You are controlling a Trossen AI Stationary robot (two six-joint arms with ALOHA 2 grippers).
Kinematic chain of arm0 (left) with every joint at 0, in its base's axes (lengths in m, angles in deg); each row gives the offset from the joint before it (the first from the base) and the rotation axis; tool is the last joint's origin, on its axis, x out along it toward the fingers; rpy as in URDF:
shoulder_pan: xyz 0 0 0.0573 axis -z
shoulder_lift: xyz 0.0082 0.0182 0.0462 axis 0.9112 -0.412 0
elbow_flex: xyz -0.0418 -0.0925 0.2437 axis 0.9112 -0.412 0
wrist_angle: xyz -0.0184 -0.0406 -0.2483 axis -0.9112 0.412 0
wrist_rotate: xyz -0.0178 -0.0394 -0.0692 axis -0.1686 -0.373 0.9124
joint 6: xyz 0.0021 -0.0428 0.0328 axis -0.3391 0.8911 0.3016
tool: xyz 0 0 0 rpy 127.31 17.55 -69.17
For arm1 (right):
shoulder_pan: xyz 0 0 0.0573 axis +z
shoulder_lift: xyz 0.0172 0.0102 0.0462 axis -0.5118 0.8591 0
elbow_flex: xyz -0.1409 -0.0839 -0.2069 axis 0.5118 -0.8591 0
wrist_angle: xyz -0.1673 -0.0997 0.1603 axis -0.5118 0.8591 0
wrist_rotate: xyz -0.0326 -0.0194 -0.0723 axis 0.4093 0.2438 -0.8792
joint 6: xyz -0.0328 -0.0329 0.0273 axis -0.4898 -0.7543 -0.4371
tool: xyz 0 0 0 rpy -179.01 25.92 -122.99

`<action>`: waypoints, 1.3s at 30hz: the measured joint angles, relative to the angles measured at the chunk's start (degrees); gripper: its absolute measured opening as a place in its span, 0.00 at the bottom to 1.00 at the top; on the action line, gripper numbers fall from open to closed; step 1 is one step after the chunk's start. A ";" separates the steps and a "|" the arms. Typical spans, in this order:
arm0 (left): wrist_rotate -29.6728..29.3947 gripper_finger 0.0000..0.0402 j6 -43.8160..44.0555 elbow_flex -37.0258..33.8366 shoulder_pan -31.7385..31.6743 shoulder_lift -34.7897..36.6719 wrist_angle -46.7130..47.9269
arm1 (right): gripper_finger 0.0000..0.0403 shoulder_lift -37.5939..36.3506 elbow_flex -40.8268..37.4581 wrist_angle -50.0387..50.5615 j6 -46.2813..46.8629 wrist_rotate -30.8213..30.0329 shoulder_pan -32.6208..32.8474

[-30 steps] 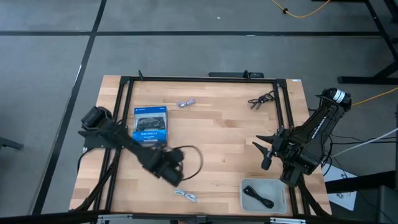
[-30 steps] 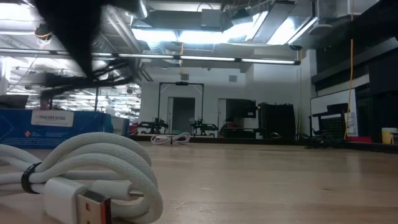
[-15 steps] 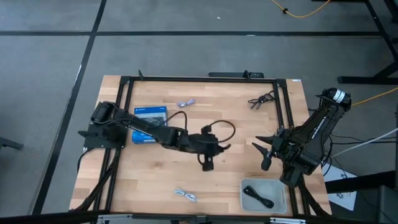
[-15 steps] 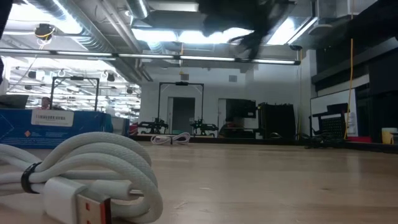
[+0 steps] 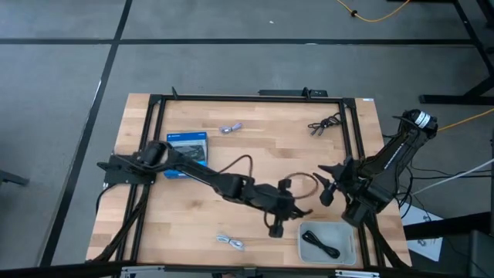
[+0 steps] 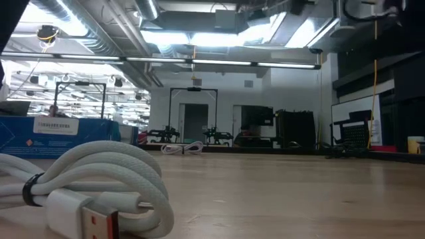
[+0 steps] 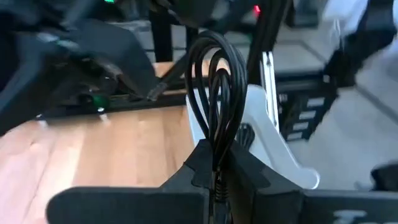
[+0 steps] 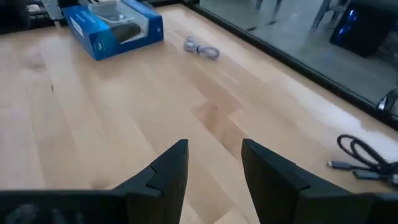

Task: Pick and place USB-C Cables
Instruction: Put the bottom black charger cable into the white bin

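My left gripper is shut on a black coiled USB-C cable, just left of the grey tray at the table's near right. A second black cable lies in the tray. My right gripper hangs open and empty above the table's right side, beyond the tray. A third black cable lies at the far right. One pale cable lies at the far middle, and another lies near the front edge. My left gripper pinches the black cable between its two fingers at one end of the coil. The loops stick out past the fingertips. The cable is held clear of the table.
A blue box picturing a game controller lies at the left, partly under my left arm. A black frame runs around the wooden table top. In the low view the near pale cable fills the foreground.
My left gripper has swung with the black cable from the table's near left across toward the right edge, and has come up beside the grey tray. It has stayed shut on the cable.
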 joint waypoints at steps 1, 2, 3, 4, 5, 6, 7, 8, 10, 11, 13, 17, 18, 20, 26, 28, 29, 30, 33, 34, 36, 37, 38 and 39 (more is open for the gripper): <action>0.16 0.03 -1.29 1.79 -0.04 -0.89 1.60 | 0.38 0.00 0.00 -0.32 -0.03 0.14 -0.04; 0.16 0.03 -1.88 3.23 -0.26 -1.49 3.08 | 0.38 0.00 0.00 -0.61 -0.08 0.05 -0.04; 0.20 0.03 -2.08 4.37 -0.52 -1.87 4.04 | 0.38 0.00 0.00 -0.92 -0.18 0.00 -0.04; 0.28 0.03 -2.16 4.85 -0.79 -1.87 4.48 | 0.38 0.01 0.00 -1.00 -0.20 0.09 -0.04; 0.55 0.03 -2.17 5.00 -1.08 -1.83 4.69 | 0.38 0.01 0.00 -0.97 -0.22 0.23 0.04; 0.70 0.03 -2.09 5.02 -1.37 -1.80 4.71 | 0.38 0.00 0.00 -0.97 -0.22 0.44 0.19; 1.15 0.03 -1.69 5.02 -1.69 -1.80 4.96 | 0.38 0.02 0.00 -0.93 -0.24 0.84 0.24; 1.94 0.03 -1.11 5.01 -2.01 -1.85 5.18 | 0.38 0.02 0.00 -0.79 -0.26 1.03 0.29; 3.42 0.03 0.18 5.00 -2.37 -1.89 4.73 | 0.38 0.02 0.00 0.11 -0.28 1.28 0.25; 3.70 0.03 0.68 5.00 -2.45 -2.15 3.51 | 0.38 0.01 0.00 0.56 -0.26 1.32 0.21; 3.99 0.03 1.11 5.11 -2.45 -3.16 -0.15 | 0.38 0.02 0.00 1.82 -0.22 1.41 -0.30; 7.14 0.03 1.32 5.17 -2.35 -5.44 -7.03 | 0.38 0.02 0.00 2.72 -0.22 1.43 -1.41; 8.10 0.03 1.52 5.07 -2.31 -5.71 -7.54 | 0.38 0.02 0.00 3.09 -0.22 1.45 -1.64; 11.28 0.03 3.26 4.98 -2.03 -7.13 -10.03 | 0.38 0.02 0.00 3.34 -0.20 1.53 -2.10; 7.87 0.03 4.34 4.93 -1.03 -8.45 -7.70 | 0.38 0.02 0.00 1.97 -0.20 1.93 -2.16; 6.09 0.03 4.19 4.96 -1.28 -7.73 -5.99 | 0.38 0.02 0.00 1.71 -0.20 2.11 -1.95; 5.77 0.03 4.11 4.96 -1.61 -7.49 -5.56 | 0.38 0.01 0.00 1.78 -0.20 2.15 -1.68; 5.60 0.03 4.08 4.96 -1.93 -7.22 -4.61 | 0.38 0.01 0.00 1.80 -0.20 2.26 -1.36; 4.43 0.03 3.97 4.98 -3.00 -6.80 -1.99 | 0.38 -0.26 0.00 1.96 -0.22 2.39 0.02; 3.71 0.03 3.60 4.96 -3.38 -6.30 0.09 | 0.38 -0.53 0.00 1.97 -0.24 2.41 0.60; 1.92 0.03 2.56 4.99 -4.15 -5.69 2.16 | 0.38 -1.10 0.00 2.04 -0.34 2.50 1.89; 0.97 0.03 2.28 5.04 -4.52 -5.14 3.52 | 0.38 -1.50 0.00 2.09 -0.37 2.52 2.66; 0.28 0.03 1.57 4.96 -4.90 -4.20 5.86 | 0.38 -1.96 0.00 2.20 -0.39 2.67 3.48; -0.20 0.03 0.77 4.94 -5.19 -3.65 6.87 | 0.38 -2.40 0.02 2.22 -0.39 3.27 4.23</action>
